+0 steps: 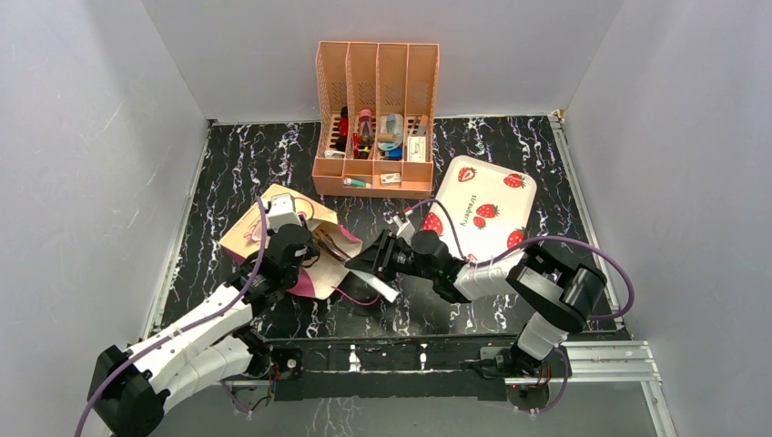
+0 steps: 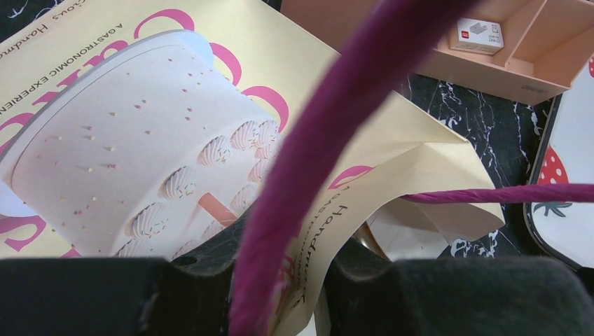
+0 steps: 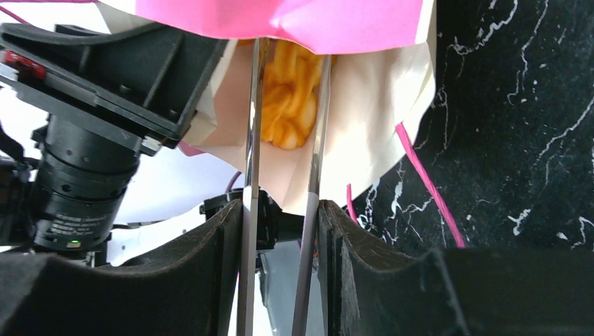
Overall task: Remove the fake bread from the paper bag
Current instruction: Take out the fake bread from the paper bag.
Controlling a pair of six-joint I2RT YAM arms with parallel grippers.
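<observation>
Where your right gripper [image 3: 280, 206] points toward the bag, its two black fingers are pressed onto a pair of thin metal tongs [image 3: 251, 154], flat and shiny like two strips. The strips are a little apart and reach into the open mouth of the bag [image 3: 371, 105]. Between their ends you see the bread [image 3: 291, 91]: glossy, yellow-orange, with a knobbly surface. Its long side seems to run along the strips, pointing deeper into the bag. Whether the strips press it, you cannot tell from these views. The bread is inside the bag, close to the mouth, on cream paper under a magenta flap. Your left gripper [image 2: 284, 252] is closed on the upper rim of the bag, with the paper edge and a thick magenta cord [image 2: 308, 140] between its fingers. The bag lies on its side on the black marbled table [image 1: 546, 164], mouth toward the right arm. Farther away are a white tray [image 1: 482, 187] with strawberries and a peach organiser [image 1: 375, 168].
</observation>
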